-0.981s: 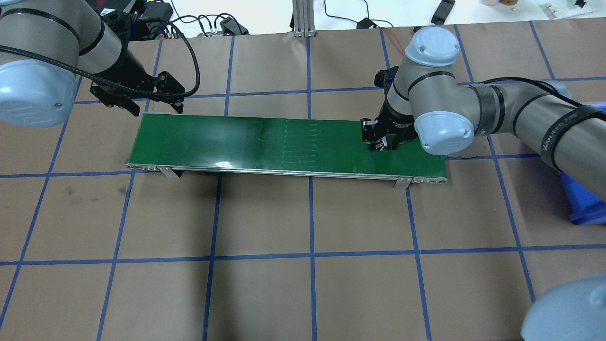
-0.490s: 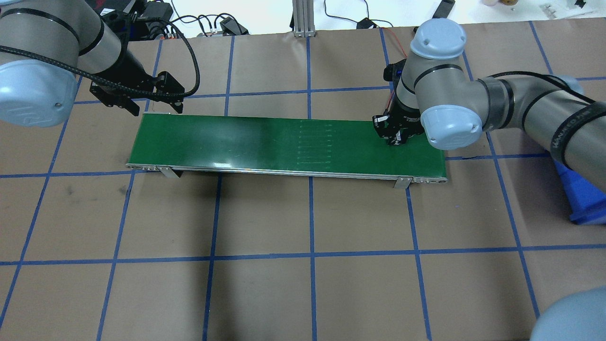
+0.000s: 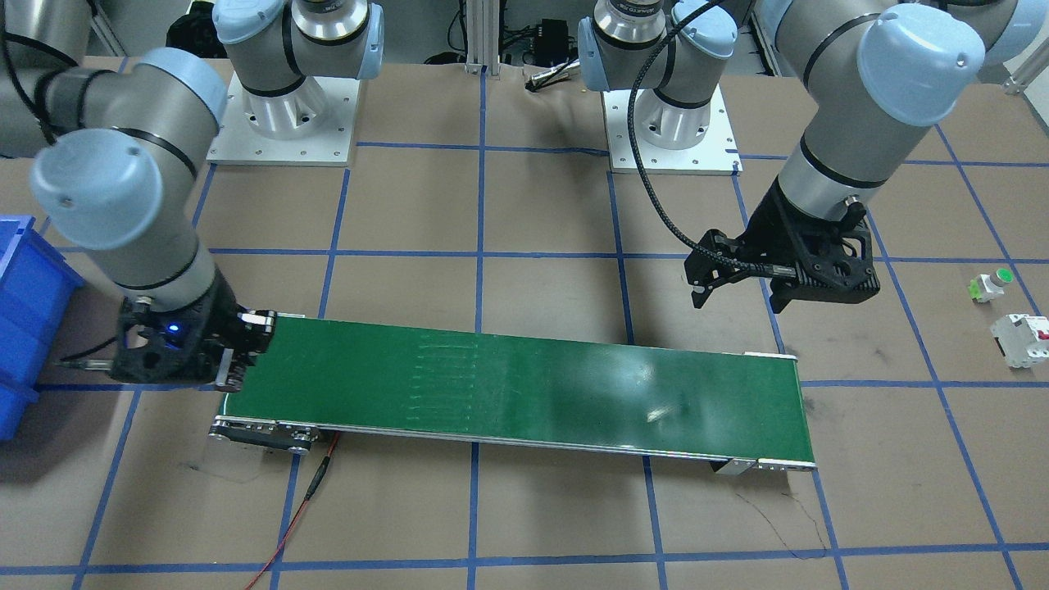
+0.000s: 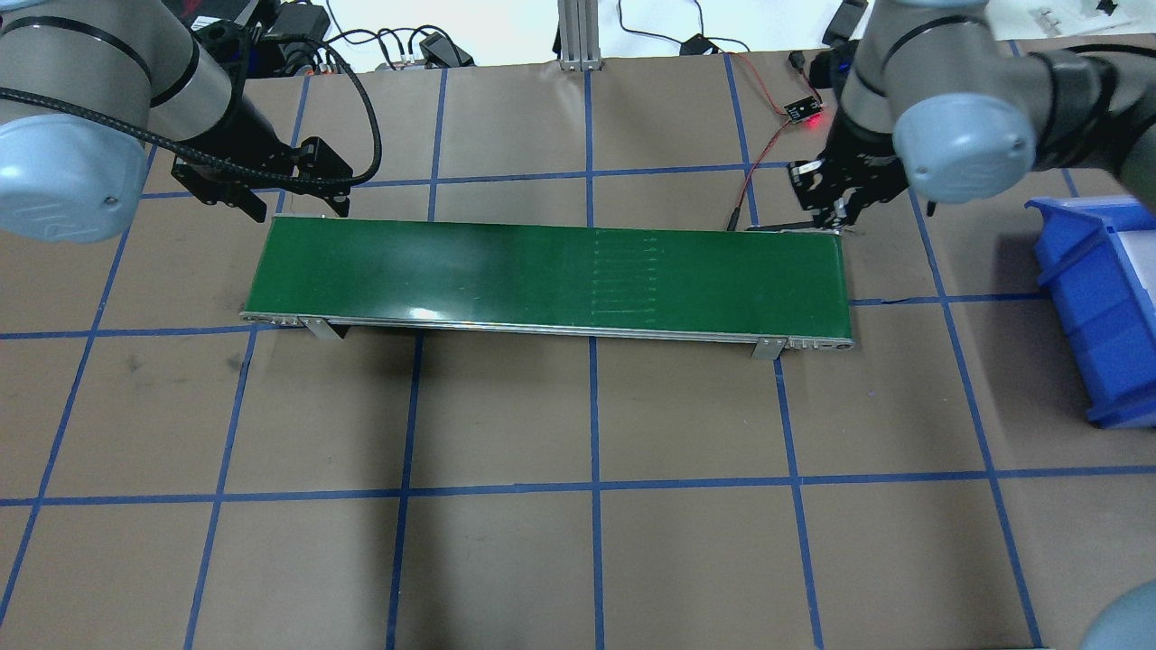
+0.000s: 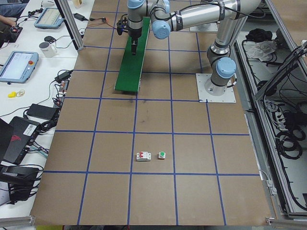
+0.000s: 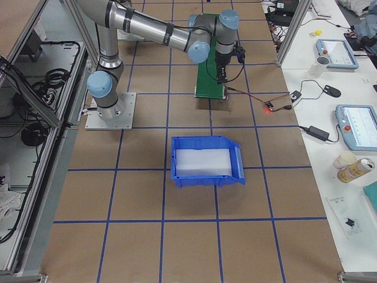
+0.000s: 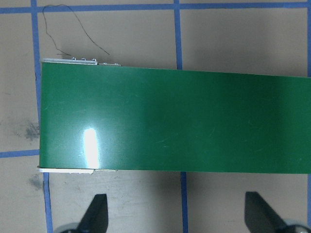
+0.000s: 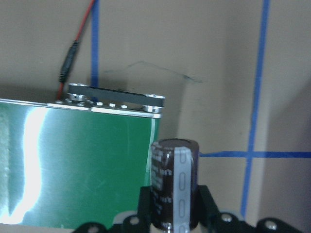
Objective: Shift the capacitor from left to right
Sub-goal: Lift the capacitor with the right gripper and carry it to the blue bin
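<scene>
The capacitor (image 8: 175, 182), dark reddish-black with a pale grey stripe, stands upright between the fingers of my right gripper (image 8: 175, 196), which is shut on it. In the overhead view my right gripper (image 4: 835, 209) hangs over the far right corner of the green conveyor belt (image 4: 551, 275). In the front-facing view it (image 3: 233, 360) is at the belt's left end. My left gripper (image 4: 298, 197) is open and empty just beyond the belt's far left corner, its fingers (image 7: 97, 211) spread wide beside the belt (image 7: 175, 121).
A blue bin (image 4: 1097, 298) stands on the table to the right of the belt. A white breaker (image 3: 1020, 338) and a small green-capped part (image 3: 990, 284) lie on the robot's left side. A red wire (image 4: 759, 171) runs to the belt's far right corner.
My right gripper, shut on the capacitor, has moved from over the belt's right part back and to the right, to the belt's far right corner. The left arm has not moved.
</scene>
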Tool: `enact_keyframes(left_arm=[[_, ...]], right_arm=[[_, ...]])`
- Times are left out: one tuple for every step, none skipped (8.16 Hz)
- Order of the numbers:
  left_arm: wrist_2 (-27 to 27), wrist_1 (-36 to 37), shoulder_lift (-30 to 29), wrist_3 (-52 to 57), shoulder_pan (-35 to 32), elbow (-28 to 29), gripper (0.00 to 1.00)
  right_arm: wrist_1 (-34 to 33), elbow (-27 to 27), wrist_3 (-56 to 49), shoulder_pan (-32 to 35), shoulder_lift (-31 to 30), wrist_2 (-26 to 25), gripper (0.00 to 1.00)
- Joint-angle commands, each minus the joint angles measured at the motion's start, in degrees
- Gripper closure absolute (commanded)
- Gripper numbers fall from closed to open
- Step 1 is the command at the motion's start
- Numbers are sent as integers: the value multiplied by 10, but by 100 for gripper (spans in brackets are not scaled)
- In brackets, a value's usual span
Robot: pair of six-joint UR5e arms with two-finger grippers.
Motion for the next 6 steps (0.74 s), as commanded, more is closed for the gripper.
enact_keyframes(left_arm=[[0,0,1,0,0,-1,0],[0,0,0,0,0,0,0],[0,0,1,2,0,0,0],[0,1,-1,1,0,0,0],[-1,5,-2,2,1,0,0],[-1,-1,0,1,1,4,0]], right_arm=[[24,-17,-256,-165,-23,-3,100],[19,-22,-351,-234,-24,0,100],[-6,-34,-448,-286,-14,0,100],[-13,-32,-504,-323,-5,-2,100],[-29,-30,-525,-349,29,-1,100],[-65,-26,-540,-362,78,0,100]])
